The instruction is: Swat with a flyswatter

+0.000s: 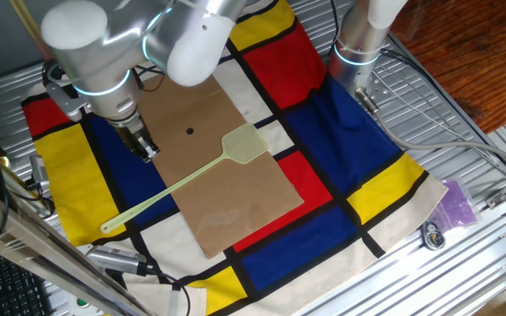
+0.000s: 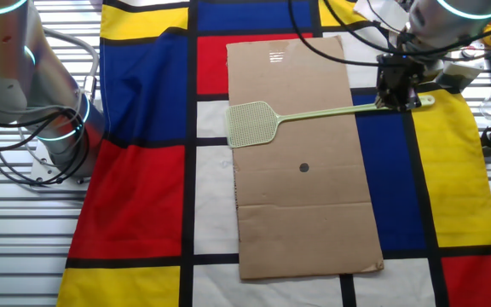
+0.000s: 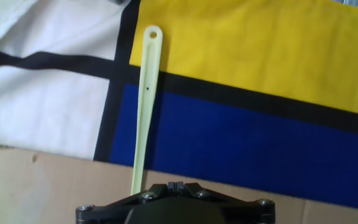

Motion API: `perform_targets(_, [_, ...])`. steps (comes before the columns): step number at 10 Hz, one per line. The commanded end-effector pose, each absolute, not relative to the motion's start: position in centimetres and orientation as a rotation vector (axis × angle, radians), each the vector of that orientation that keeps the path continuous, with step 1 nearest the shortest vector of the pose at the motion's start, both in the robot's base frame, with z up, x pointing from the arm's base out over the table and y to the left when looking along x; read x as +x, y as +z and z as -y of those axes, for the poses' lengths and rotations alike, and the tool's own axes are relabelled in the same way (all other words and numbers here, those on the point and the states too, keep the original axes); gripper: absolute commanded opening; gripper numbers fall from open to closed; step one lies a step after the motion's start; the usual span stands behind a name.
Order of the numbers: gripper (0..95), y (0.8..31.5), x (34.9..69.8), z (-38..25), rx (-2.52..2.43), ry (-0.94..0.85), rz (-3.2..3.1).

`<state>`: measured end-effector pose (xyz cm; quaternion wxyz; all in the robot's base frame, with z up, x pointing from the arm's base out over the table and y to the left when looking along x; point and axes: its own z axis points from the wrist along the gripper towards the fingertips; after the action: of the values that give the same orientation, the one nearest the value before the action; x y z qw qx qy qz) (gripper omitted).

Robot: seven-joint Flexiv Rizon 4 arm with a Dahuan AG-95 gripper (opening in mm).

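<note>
Flyswatter (image 1: 187,180) lies flat in one fixed view, its mesh head on the brown cardboard sheet (image 1: 222,167) and its long thin handle running diagonally down to the left across the colour-block cloth (image 1: 350,167), the handle's end resting near the cloth's edge. The gripper (image 1: 148,151) hangs from the silver arm (image 1: 121,44) above the blue patch just beside the cardboard's left edge, apart from the handle and above it in the picture. Whether the fingers stand wide or narrow I cannot tell from here. A small dark dot (image 1: 189,132) sits on the cardboard near the mesh head.

In the other fixed view, the flyswatter (image 2: 314,118) stretches across the upper part of the cardboard (image 2: 301,162), head to the left, handle pointing right over blue and yellow cloth (image 2: 143,188). The gripper (image 2: 396,95) is over the handle close to its far end; contact cannot be made out. The dark dot (image 2: 304,168) lies below the handle on the cardboard.

In the hand view, the handle (image 3: 145,106) runs up from the black gripper body (image 3: 173,205) at the bottom edge, across the cardboard (image 3: 42,186), blue and a black line, ending on yellow with a small hanging hole. The fingertips are out of sight, so their spread cannot be told.
</note>
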<state>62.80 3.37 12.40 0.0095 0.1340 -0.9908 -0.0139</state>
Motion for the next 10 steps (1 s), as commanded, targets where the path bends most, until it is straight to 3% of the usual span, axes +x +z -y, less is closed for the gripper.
perform_targets(1, [0.0,12.33,63.00,-3.40,0.437,-0.054,3.090])
perform_targets(10, [0.0,12.33,63.00,-3.40,0.499,-0.060,3.093])
